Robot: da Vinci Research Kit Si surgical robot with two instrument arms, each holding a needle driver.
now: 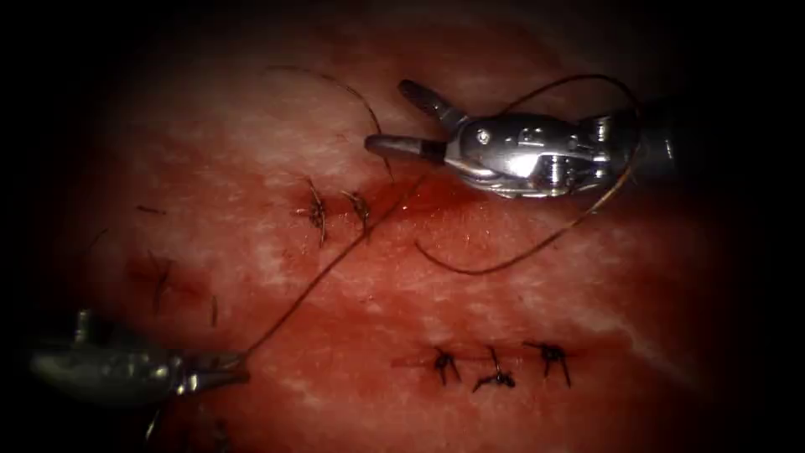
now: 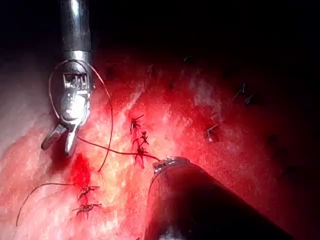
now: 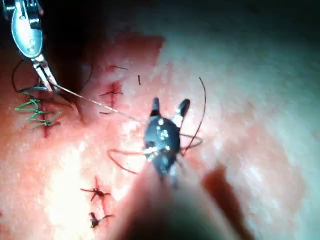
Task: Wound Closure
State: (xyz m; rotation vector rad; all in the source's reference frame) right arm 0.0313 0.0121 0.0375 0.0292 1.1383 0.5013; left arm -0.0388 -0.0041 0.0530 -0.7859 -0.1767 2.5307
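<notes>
The left tool (image 1: 226, 370), near the tissue's (image 1: 537, 302) lower left edge, has its jaws closed on the thread (image 1: 327, 270), drawn taut from the cut (image 1: 402, 195). The right tool (image 1: 401, 117) hovers above the cut, jaws wide apart, holding nothing, slack thread looped around it. No needle can be made out.

Your endoscope looks down from above-front; both wrist cameras look closely along their shafts, sharing the tissue (image 1: 470, 277).

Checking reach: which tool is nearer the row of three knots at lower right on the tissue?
Left, though only narrowly. The left tool, shut on the thread, sits level with the three knots, off to their left. The right tool, jaws open, sits well above them.
</notes>
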